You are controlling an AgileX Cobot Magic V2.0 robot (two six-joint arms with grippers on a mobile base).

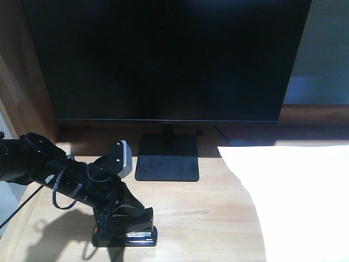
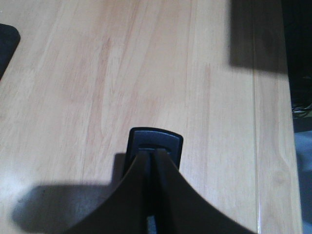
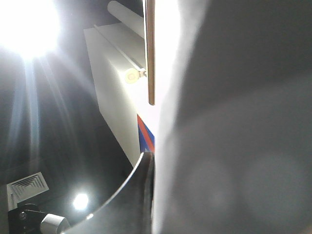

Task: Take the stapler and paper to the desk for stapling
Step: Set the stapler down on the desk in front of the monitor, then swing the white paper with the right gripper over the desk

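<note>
The stapler stands on the desk near its front left corner, in front of and left of the monitor base. The left hand comes down on it from the left and its two fingers are shut together and pressed on the stapler's top, so only the black front end shows beyond them. The left arm lies low and stretched, slanting down to the desk. The paper covers the right part of the desk. In the right wrist view one dark finger is just beside the paper's edge; the right hand grips it.
</note>
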